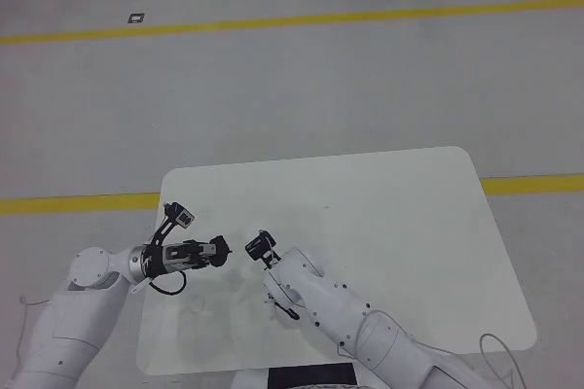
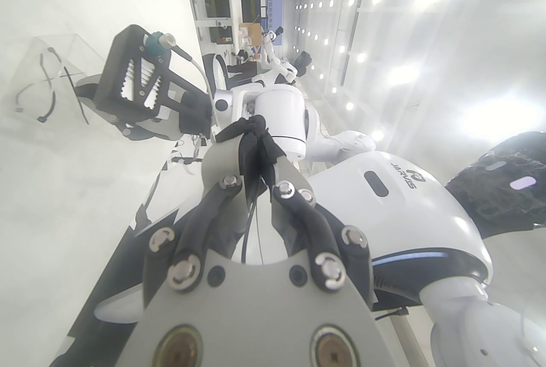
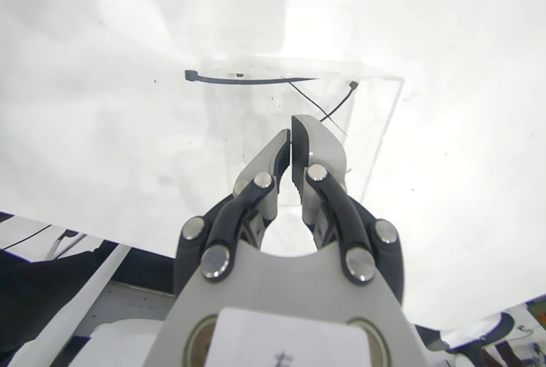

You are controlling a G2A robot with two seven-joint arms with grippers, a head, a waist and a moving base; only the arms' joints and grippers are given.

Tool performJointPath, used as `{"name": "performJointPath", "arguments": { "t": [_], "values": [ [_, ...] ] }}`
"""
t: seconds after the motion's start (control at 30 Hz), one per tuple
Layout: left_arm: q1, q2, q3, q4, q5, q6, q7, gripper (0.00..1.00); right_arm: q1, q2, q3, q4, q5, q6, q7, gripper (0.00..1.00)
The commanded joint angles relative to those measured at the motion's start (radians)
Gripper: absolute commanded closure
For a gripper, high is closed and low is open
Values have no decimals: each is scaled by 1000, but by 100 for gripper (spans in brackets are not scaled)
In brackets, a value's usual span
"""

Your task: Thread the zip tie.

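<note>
The left gripper (image 2: 251, 144) pinches a black zip tie (image 2: 246, 232) above the tabletop (image 1: 389, 224) near its left edge, facing the empty-looking, pressed-together right gripper (image 3: 291, 142), so threading seems barely begun; next the right likely must open and take the tail.

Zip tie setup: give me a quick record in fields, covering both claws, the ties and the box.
left claw: shut on a thin black zip tie
right claw: shut, close to the clear box
clear box: stands on the white table
loose zip ties: black, lying in the box
</note>
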Motion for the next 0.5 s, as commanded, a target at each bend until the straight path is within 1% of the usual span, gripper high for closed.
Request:
{"name": "performJointPath", "arguments": {
  "t": [0.0, 0.13, 0.23, 0.47],
  "values": [
    [0, 0, 0, 0, 0, 0, 0, 100, -2, -2, -1, 2, -8, 11, 4, 80],
    [0, 0, 0, 0, 0, 0, 0, 100, 1, -8, -4, 22, -23, 38, 4, 80],
    [0, 0, 0, 0, 0, 0, 0, 100, 16, -12, -13, 45, -23, 61, 4, 80],
    [0, 0, 0, 0, 0, 0, 0, 100, 37, -23, -21, 86, -23, 88, 4, 80]
  ]
}}
